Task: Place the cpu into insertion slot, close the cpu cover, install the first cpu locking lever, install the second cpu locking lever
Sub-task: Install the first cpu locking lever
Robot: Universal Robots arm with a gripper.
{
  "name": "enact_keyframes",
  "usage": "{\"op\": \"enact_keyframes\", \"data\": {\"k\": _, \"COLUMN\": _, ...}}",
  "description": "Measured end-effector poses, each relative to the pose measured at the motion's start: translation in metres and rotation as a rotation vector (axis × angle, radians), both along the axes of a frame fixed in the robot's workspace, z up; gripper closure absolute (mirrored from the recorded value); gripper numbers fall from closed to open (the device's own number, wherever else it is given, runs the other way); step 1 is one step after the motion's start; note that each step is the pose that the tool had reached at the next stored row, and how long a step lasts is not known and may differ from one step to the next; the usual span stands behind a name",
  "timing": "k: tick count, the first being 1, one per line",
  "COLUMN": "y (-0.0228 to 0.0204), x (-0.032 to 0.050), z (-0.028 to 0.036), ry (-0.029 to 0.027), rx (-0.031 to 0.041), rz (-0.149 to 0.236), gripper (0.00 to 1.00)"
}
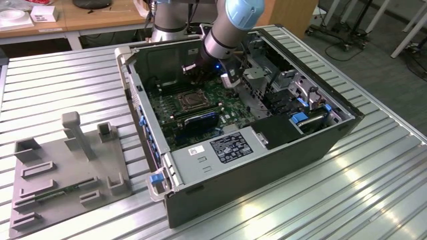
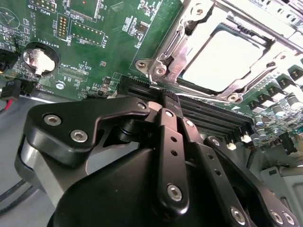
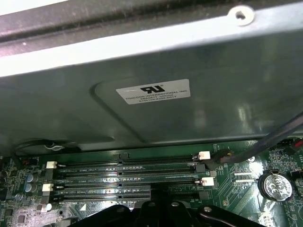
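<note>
The cpu (image 2: 222, 56) sits in the insertion slot (image 1: 189, 100). Its pale metal top shows through the window of the cpu cover (image 2: 189, 42), which lies flat over it. Placing and closing look done, so I judge the work to stand at the locking levers. The bent wire end of one locking lever (image 2: 154, 79) shows at the socket corner nearest the gripper (image 2: 169, 100). I cannot tell whether either lever is latched.

The gripper hangs low over the board just beside that corner, above the memory slots (image 2: 208, 113). Its fingers are drawn together with nothing between them. Like this it would serve as a pushing tip rather than a clamp. A lever calls for a short, well-aimed press along the socket's edge, down and under its catch, without sliding onto the cover or the cpu.

Room is narrow. The computer case (image 1: 143, 100) lies open in the middle of the surface (image 1: 60, 85). The arm (image 1: 223, 40) reaches in between a case wall and a metal drive cage (image 1: 260, 75). The white latches (image 3: 203, 155) of the memory slots and a coin battery (image 2: 40, 59) stand close by. A grey fixture tray (image 1: 67, 170) sits well apart, toward the surface's edge on the exterior view's left.
</note>
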State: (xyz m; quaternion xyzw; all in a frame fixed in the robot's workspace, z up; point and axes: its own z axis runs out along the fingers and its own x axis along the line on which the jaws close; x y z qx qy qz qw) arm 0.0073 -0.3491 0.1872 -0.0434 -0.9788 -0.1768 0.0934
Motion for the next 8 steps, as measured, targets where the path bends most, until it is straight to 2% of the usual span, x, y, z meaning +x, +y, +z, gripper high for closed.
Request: {"op": "enact_keyframes", "data": {"k": 8, "y": 0.0000, "x": 0.0002, "z": 0.0009, "ry": 0.0000, "rx": -0.0006, "rz": 0.000, "gripper": 0.89}}
